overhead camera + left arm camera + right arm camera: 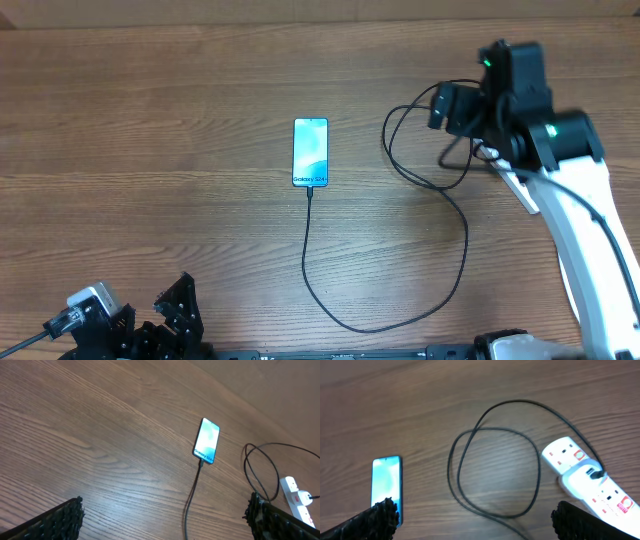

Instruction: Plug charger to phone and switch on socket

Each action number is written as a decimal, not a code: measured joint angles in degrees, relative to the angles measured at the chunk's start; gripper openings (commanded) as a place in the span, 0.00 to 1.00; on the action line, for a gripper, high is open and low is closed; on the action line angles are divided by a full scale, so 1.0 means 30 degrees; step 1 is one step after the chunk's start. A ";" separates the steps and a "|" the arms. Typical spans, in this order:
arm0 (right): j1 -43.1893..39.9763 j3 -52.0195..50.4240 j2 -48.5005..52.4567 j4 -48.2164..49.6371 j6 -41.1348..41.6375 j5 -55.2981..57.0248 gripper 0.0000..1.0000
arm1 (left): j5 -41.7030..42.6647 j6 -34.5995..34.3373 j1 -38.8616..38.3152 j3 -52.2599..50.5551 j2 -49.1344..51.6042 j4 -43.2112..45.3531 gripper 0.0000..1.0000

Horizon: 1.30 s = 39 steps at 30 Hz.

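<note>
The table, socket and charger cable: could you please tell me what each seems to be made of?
Table: wood or wood-look laminate, matt, with brown grain lines.
Socket: white plastic, a smooth, slightly glossy moulded casing.
Cable: probably a rubber or plastic sheath, black and matt, bending in loose loops.

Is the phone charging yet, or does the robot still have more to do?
Nearly there. The charger looks already plugged into the bottom of the phone. The right gripper hovers open above the socket, holding nothing. Left to do: press a red switch; I cannot tell if one is on.
</note>
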 measured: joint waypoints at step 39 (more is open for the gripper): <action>-0.1355 -2.4115 -2.5441 1.4112 -0.1297 -0.0342 1.00 | -0.0058 0.0000 0.0000 -0.0102 -0.0007 -0.0044 0.99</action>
